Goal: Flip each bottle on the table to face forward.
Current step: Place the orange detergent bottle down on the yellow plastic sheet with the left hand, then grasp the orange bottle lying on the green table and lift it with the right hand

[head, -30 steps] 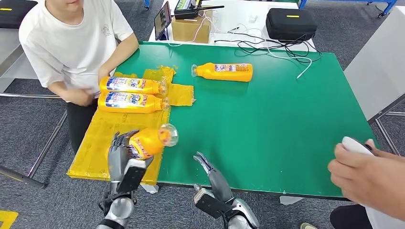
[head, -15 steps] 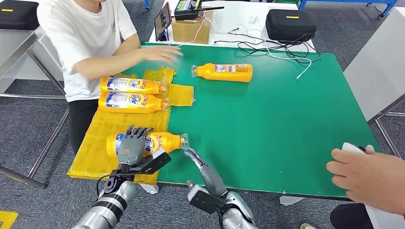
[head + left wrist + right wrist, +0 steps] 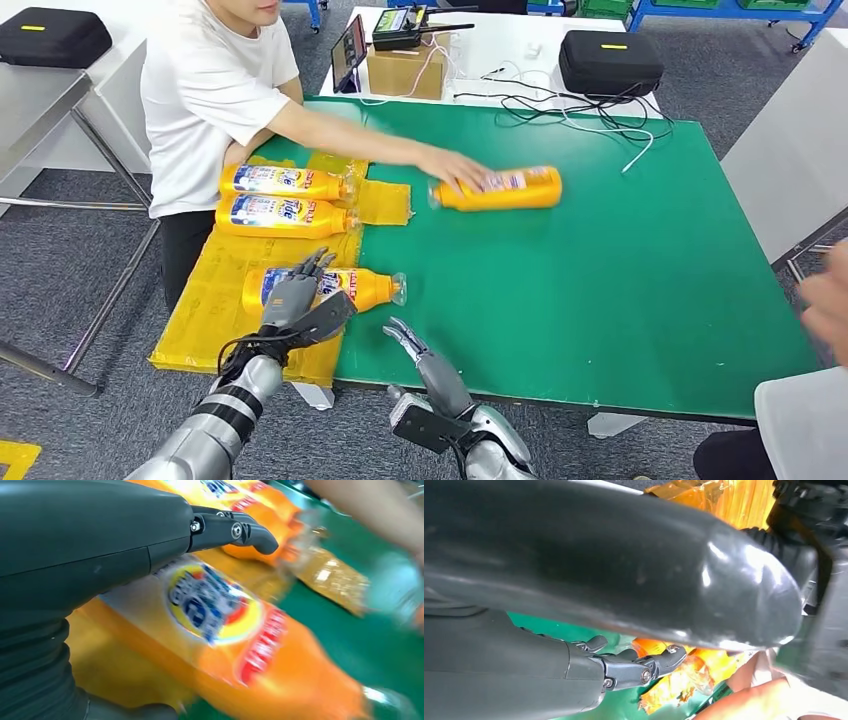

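Observation:
An orange bottle (image 3: 345, 287) lies on the yellow mat (image 3: 215, 300) near the table's front, label up and clear cap toward the green table (image 3: 600, 280). My left hand (image 3: 297, 295) is over its base end with fingers spread and lifted off the label (image 3: 215, 605). Empty and with its fingers stretched out, my right hand (image 3: 412, 345) hovers at the front edge just right of the cap. Two more bottles (image 3: 283, 181) (image 3: 283, 215) lie side by side farther back on the mat. A person's hand (image 3: 455, 166) rests on a fourth bottle (image 3: 510, 188) at mid table.
The person in a white shirt (image 3: 215, 90) sits at the table's back left. Another person's blurred hand (image 3: 828, 300) is at the right edge. A cardboard box (image 3: 405, 68), a black case (image 3: 610, 60) and cables (image 3: 570, 105) lie at the back.
My left hand laid its bottle flat on the mat, label up, and its fingers have lifted. The seated person reached across and shifted the far bottle to the right.

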You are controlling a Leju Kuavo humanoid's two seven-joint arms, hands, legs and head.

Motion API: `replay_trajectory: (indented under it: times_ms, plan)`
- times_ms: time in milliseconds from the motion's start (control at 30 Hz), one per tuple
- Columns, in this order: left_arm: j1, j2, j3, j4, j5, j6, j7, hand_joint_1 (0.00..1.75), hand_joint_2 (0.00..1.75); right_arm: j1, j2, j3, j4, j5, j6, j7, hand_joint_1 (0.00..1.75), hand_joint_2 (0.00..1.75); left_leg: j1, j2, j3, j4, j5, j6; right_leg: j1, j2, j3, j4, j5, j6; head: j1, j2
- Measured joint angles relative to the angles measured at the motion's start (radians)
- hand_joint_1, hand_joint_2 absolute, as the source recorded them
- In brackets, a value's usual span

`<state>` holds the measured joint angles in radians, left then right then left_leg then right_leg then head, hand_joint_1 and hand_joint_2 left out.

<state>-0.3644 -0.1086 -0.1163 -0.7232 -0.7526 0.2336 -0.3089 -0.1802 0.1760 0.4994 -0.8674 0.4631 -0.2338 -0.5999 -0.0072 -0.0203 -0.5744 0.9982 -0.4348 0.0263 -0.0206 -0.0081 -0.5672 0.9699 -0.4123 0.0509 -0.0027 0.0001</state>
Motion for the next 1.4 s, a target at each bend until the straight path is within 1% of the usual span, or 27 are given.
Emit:
replay_trajectory:
  times_ms: [67, 133, 200, 300, 367, 400, 467, 533, 600, 667, 733, 800, 933, 1000, 1067, 1267, 1400]
  plan:
    - [0.034, 0.0, -0.017, -0.06, 0.057, 0.0, -0.031, 0.0, 1.75, 0.003, -0.001, 0.0, 0.003, 0.0, -0.006, -0.002, 0.0, 0.0, 0.0, 0.001, -0.001, 0.0, 0.001, 0.0, 0.0, 0.0, 0.002, 0.0, 0.002, 0.0, 0.0, 0.0]
    - [0.076, -0.002, -0.035, -0.128, 0.123, 0.027, -0.071, 0.0, 1.75, 0.007, -0.002, -0.001, 0.004, 0.0, -0.017, -0.009, 0.0, 0.0, 0.0, 0.002, -0.002, 0.001, 0.001, 0.0, 0.0, 0.001, 0.0, 0.0, 0.002, 0.0, 0.0, 0.0]
    - [0.125, -0.01, -0.049, -0.208, 0.226, 0.072, -0.132, 0.0, 1.75, 0.01, -0.002, -0.002, 0.004, -0.002, -0.039, -0.021, 0.0, 0.0, 0.0, 0.003, -0.006, 0.001, 0.001, 0.0, 0.0, 0.001, -0.003, 0.0, 0.002, 0.001, 0.0, 0.0]
    - [0.189, -0.034, -0.062, -0.349, 0.419, 0.152, -0.236, 0.0, 1.75, 0.014, -0.002, -0.003, 0.0, -0.006, -0.087, -0.039, 0.0, 0.0, 0.0, 0.004, -0.012, 0.001, 0.002, 0.001, 0.0, 0.002, -0.009, 0.0, 0.002, 0.001, 0.0, 0.0]
    - [0.219, -0.049, -0.065, -0.446, 0.507, 0.21, -0.275, 0.0, 1.75, 0.017, -0.002, -0.002, -0.011, 0.006, -0.129, -0.044, 0.0, 0.0, 0.0, 0.004, -0.013, 0.001, 0.001, 0.0, 0.0, 0.002, -0.01, 0.0, 0.002, 0.001, 0.0, 0.0]
    - [0.233, -0.054, -0.068, -0.493, 0.523, 0.245, -0.288, 0.0, 1.75, 0.019, -0.003, -0.001, -0.02, 0.02, -0.153, -0.044, 0.0, 0.0, 0.0, 0.004, -0.013, 0.001, 0.001, 0.0, 0.0, 0.002, -0.01, 0.0, 0.002, 0.001, 0.0, 0.0]
    - [0.265, -0.06, -0.075, -0.582, 0.52, 0.324, -0.315, 0.0, 1.75, 0.024, -0.012, 0.008, -0.052, 0.086, -0.213, -0.031, 0.0, 0.0, 0.0, 0.005, -0.014, 0.001, 0.001, 0.0, 0.0, 0.002, -0.011, 0.0, 0.002, 0.001, 0.0, 0.0]
    - [0.307, -0.067, -0.08, -0.669, 0.539, 0.39, -0.34, 0.0, 1.75, 0.035, -0.036, 0.031, -0.104, 0.206, -0.296, 0.007, 0.0, 0.0, 0.0, 0.005, -0.015, 0.001, 0.0, 0.0, 0.0, 0.003, -0.012, 0.0, 0.002, 0.001, 0.0, 0.0]
    - [0.357, -0.073, -0.081, -0.75, 0.562, 0.433, -0.359, 0.0, 1.75, 0.05, -0.075, 0.055, -0.17, 0.338, -0.375, 0.068, 0.0, 0.0, 0.0, 0.006, -0.015, 0.001, 0.0, 0.0, 0.0, 0.003, -0.013, 0.0, 0.002, 0.001, 0.0, 0.0]
    - [0.406, -0.075, -0.083, -0.82, 0.563, 0.455, -0.373, 0.0, 1.75, 0.064, -0.116, 0.067, -0.234, 0.442, -0.424, 0.138, 0.0, 0.0, 0.0, 0.005, -0.016, 0.001, -0.001, 0.0, 0.0, 0.003, -0.014, 0.0, 0.001, 0.001, 0.0, 0.0]
    - [0.446, -0.075, -0.088, -0.87, 0.559, 0.461, -0.381, 0.0, 1.75, 0.069, -0.156, 0.069, -0.283, 0.542, -0.441, 0.214, 0.0, 0.87, 0.0, 0.005, -0.016, 0.001, -0.001, 0.0, 0.0, 0.003, -0.014, 0.0, 0.001, 0.001, 0.0, 0.0]
    - [0.476, -0.075, -0.093, -0.907, 0.554, 0.464, -0.385, 0.0, 1.75, 0.069, -0.198, 0.065, -0.314, 0.627, -0.413, 0.289, 0.0, 1.75, -0.001, 0.005, -0.016, 0.001, -0.001, 0.0, 0.0, 0.003, -0.014, 0.0, 0.001, 0.001, 0.0, 0.0]
    - [0.521, -0.076, -0.095, -0.95, 0.543, 0.461, -0.377, 0.0, 1.75, 0.068, -0.281, 0.046, -0.336, 0.74, -0.252, 0.427, 0.0, 1.75, -0.001, 0.005, -0.016, 0.001, -0.001, 0.0, 0.0, 0.003, -0.013, -0.001, 0.002, 0.001, 0.0, 0.0]
    - [0.537, -0.079, -0.095, -0.962, 0.541, 0.458, -0.372, 0.0, 1.75, 0.065, -0.317, 0.032, -0.337, 0.77, -0.218, 0.465, 0.0, 1.75, -0.001, 0.005, -0.016, 0.001, 0.0, 0.0, 0.0, 0.003, -0.013, 0.0, 0.002, 0.001, 0.0, 0.0]
    - [0.546, -0.082, -0.095, -0.97, 0.538, 0.455, -0.368, 0.0, 1.75, 0.061, -0.342, 0.021, -0.338, 0.78, -0.207, 0.48, 0.0, 1.75, -0.001, 0.005, -0.016, 0.001, 0.0, 0.0, 0.0, 0.003, -0.013, 0.0, 0.002, 0.001, 0.0, 0.0]
    - [0.557, -0.088, -0.095, -0.978, 0.505, 0.451, -0.341, 0.0, 1.75, 0.037, -0.379, -0.022, -0.335, 0.827, -0.159, 0.579, 0.0, 1.75, 0.0, 0.005, -0.017, 0.001, 0.0, 0.0, 0.0, 0.003, -0.014, 0.0, 0.002, 0.001, 0.0, 0.0]
    - [0.555, -0.092, -0.098, -0.973, 0.486, 0.445, -0.323, 0.0, 1.75, -0.022, -0.376, -0.067, -0.286, 0.832, -0.154, 0.59, 0.0, 1.75, 0.0, 0.006, -0.016, 0.001, 0.0, 0.0, 0.0, 0.003, -0.014, 0.0, 0.002, 0.001, 0.0, 0.0]
